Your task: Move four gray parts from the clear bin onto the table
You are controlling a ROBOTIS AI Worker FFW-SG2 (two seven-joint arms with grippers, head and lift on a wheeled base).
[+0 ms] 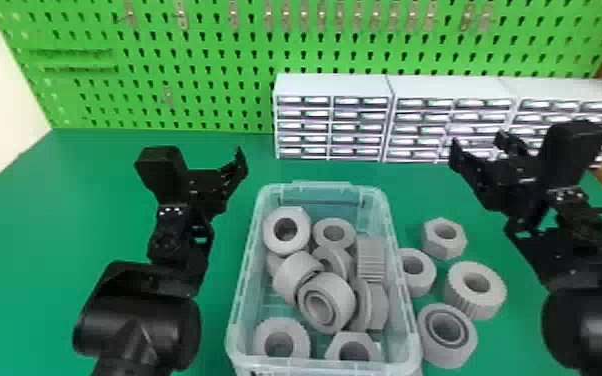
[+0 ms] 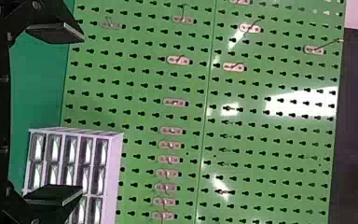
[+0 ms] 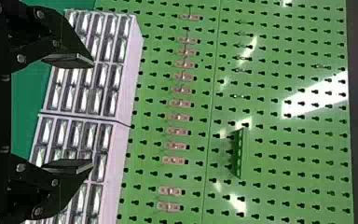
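Observation:
In the head view, the clear bin (image 1: 237,295) stands at the front centre of the green table, holding several gray rings and nuts, some piled on others. Right of it, gray parts rest on the table: a hex nut (image 1: 431,244), a ring (image 1: 422,282) against the bin's side, a ribbed ring (image 1: 475,302) and a thick ring (image 1: 437,350). My left gripper (image 1: 232,172) is above the table, left of the bin's far end; its fingers stand apart in the left wrist view, left gripper (image 2: 81,113). My right gripper (image 1: 479,145), beyond the loose parts, is open and empty, as is the right gripper (image 3: 92,113).
White drawer cabinets (image 1: 332,87) line the table's back from the centre to the right. Behind them rises a green pegboard (image 1: 190,65) with small metal hooks. Bare green table (image 1: 90,210) extends on the left, beyond my left arm.

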